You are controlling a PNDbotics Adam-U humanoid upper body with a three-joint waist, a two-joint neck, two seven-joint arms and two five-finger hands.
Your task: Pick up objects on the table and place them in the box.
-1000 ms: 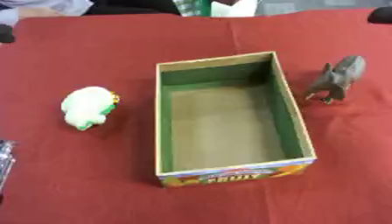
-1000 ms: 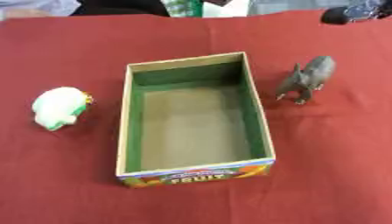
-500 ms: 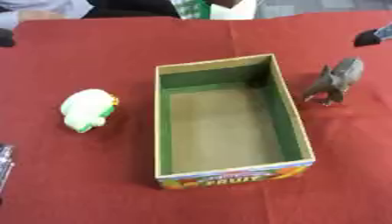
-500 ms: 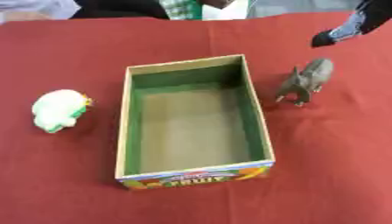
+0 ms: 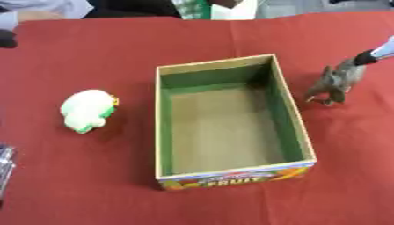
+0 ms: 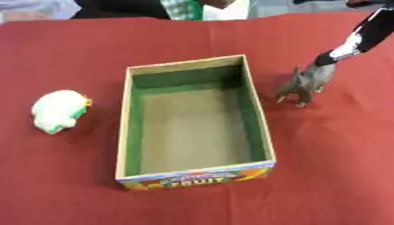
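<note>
Reaching in from the top right, our right hand comes down toward the grey animal toy beside the box; we cannot tell its fingers. Nothing is in the box yet. The green-white toy waits on the left of the table.

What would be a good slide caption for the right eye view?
Right hand reaching for the grey animal figure beside the empty box.

Two head-camera eyes, looking steeply down – close over the table, both sharing the box
</note>
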